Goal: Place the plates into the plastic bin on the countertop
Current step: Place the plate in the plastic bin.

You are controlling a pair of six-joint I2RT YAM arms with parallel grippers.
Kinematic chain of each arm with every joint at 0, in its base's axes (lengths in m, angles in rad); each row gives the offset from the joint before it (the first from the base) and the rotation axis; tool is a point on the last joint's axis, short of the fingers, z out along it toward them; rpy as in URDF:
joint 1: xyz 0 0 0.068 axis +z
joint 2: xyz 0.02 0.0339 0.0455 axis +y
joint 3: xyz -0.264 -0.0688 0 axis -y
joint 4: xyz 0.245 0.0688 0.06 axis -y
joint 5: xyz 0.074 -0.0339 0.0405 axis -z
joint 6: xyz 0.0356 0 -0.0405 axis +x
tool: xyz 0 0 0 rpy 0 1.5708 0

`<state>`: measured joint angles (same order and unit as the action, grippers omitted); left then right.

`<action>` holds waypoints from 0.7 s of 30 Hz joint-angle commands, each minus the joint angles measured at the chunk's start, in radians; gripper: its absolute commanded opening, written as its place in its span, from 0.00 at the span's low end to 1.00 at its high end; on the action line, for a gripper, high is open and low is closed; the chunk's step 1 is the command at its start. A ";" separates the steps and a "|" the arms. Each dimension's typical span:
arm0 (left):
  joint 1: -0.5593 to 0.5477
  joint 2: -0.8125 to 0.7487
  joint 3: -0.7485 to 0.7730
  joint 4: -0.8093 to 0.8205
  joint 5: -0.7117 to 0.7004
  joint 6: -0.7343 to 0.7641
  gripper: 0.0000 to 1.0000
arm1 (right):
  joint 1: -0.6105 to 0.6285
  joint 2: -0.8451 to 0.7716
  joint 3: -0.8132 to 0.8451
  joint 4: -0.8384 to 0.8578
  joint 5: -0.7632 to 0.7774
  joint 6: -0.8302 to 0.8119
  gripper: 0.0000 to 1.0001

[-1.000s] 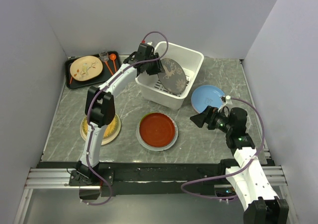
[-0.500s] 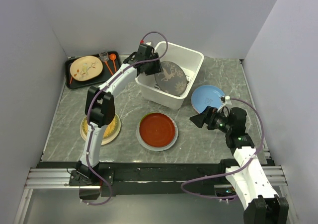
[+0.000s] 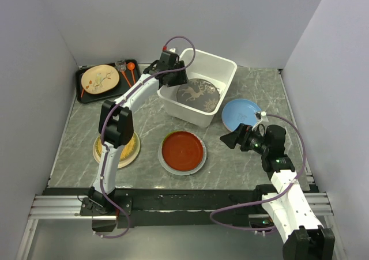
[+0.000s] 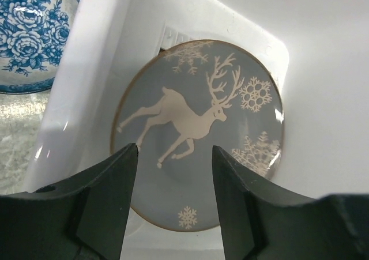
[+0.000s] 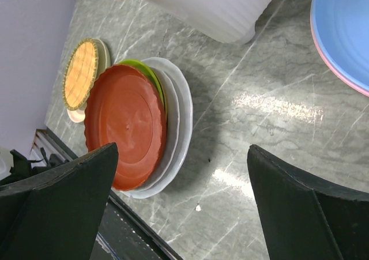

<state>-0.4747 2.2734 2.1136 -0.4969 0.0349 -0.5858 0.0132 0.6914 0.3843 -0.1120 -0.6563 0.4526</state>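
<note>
reindeer plate (image 4: 196,133) borne by the plastic bin (image 3: 222,70)
left gripper (image 4: 174,156) half-open above it, gripping nothing (right gripper (image 5: 183,150) wide, empty)

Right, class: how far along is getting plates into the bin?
Done: the reindeer plate lies in the plastic bin, below the open left gripper. In hand: nothing; the right gripper is open too. Left: the red-topped stack, the light blue plate, the woven yellow plate.
</note>
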 commanded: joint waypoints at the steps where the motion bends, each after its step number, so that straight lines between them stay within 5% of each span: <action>1: -0.001 -0.086 -0.015 0.037 -0.012 0.033 0.60 | -0.007 -0.004 -0.005 0.038 -0.011 0.000 1.00; 12: -0.001 -0.150 -0.036 0.089 0.114 0.001 0.61 | -0.007 -0.001 -0.005 0.035 -0.009 -0.002 1.00; 21: -0.001 -0.376 -0.197 0.169 0.209 -0.022 0.62 | -0.007 0.043 0.001 0.046 -0.025 -0.011 1.00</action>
<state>-0.4747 2.0689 1.9797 -0.4129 0.1844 -0.5972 0.0128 0.7227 0.3840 -0.1093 -0.6571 0.4515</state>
